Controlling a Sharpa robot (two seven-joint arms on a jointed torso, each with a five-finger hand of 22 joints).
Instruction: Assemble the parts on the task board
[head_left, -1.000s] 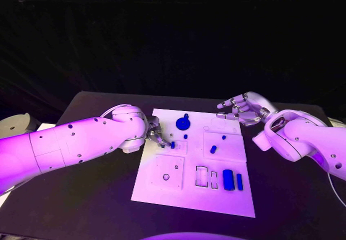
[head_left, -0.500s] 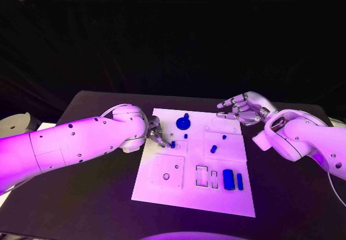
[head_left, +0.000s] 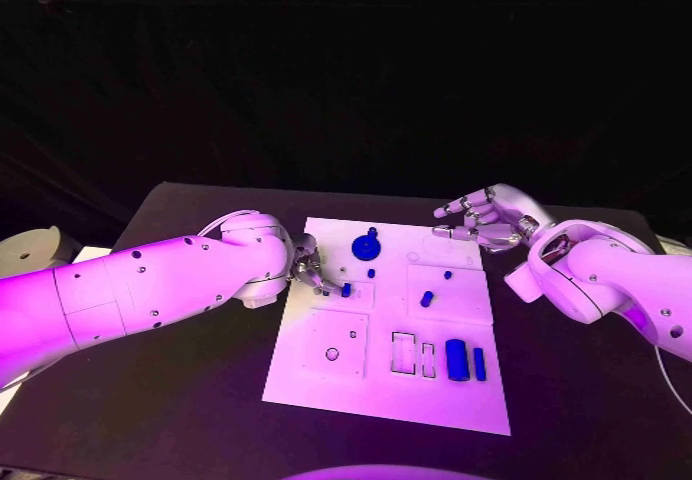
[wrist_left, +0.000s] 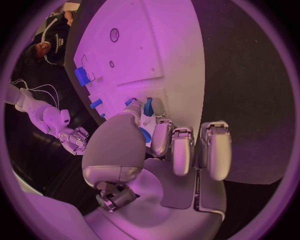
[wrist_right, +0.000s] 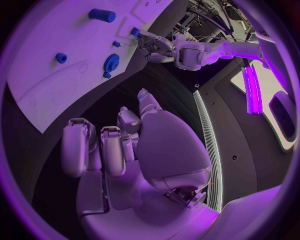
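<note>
Little has changed over the last second: our left hand (head_left: 307, 270) still pinches a small blue peg (head_left: 345, 289) at the task board (head_left: 335, 380)'s left edge, so seating looks unfinished. Our right hand (head_left: 488, 218) hovers spread, empty, beyond the far corner. The black table (head_left: 188, 410) sits in darkness.

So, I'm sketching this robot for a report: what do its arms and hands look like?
Both arms are smooth, rounded white shells dotted with small dark screws. The left robot hand and right robot hand are silver metal, with segmented fingers ending in pale pads. A thin white cable loops over the left wrist.
</note>
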